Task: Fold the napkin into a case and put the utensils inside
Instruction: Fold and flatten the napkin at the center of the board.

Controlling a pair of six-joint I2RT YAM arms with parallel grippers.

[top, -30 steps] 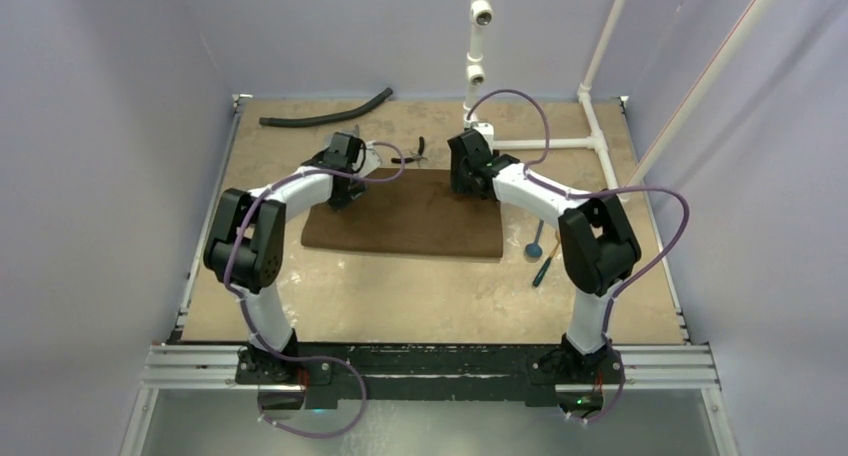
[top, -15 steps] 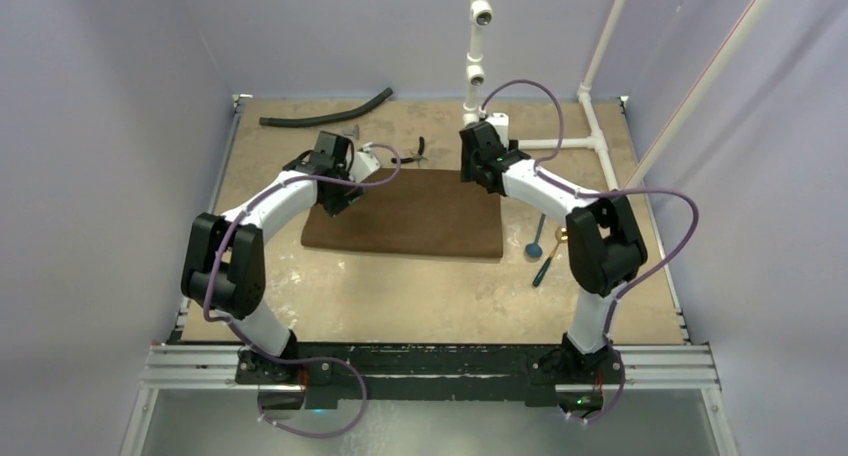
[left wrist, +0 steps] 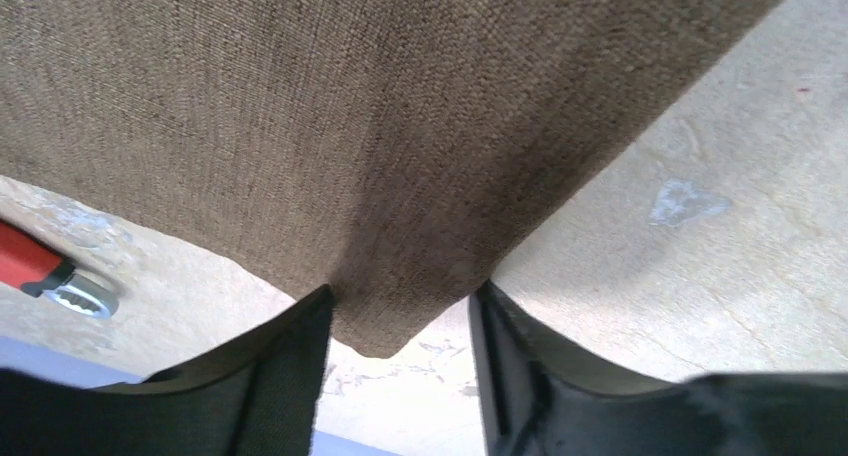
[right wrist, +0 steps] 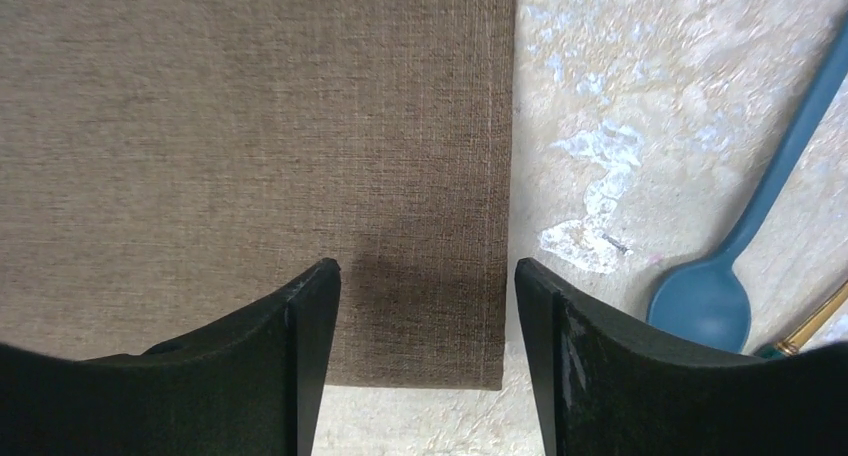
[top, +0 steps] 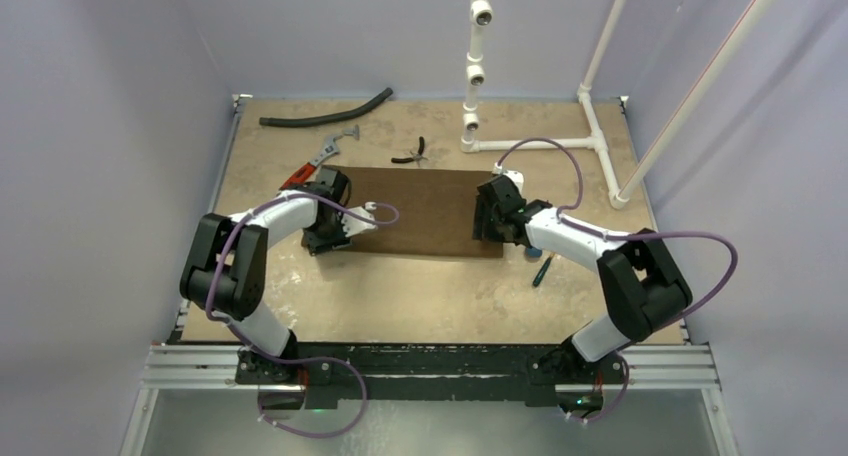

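The dark-brown napkin lies flat in the middle of the table. My left gripper is low at its near-left corner. In the left wrist view the corner sits between the open jaws of the left gripper, each finger beside a cloth edge. My right gripper is at the near-right corner, where the right gripper stands open astride the cloth. The utensils lie just right of it: a blue spoon and a dark slim piece.
A red-handled wrench lies off the napkin's far-left corner, small black pliers beyond its far edge, a black hose at the back. White pipes run along the back right. Purple walls enclose the table.
Both arms have drawn back from the napkin's far corners to its near corners and dropped low. The left jaws have narrowed. The wrench, hidden before, now shows.
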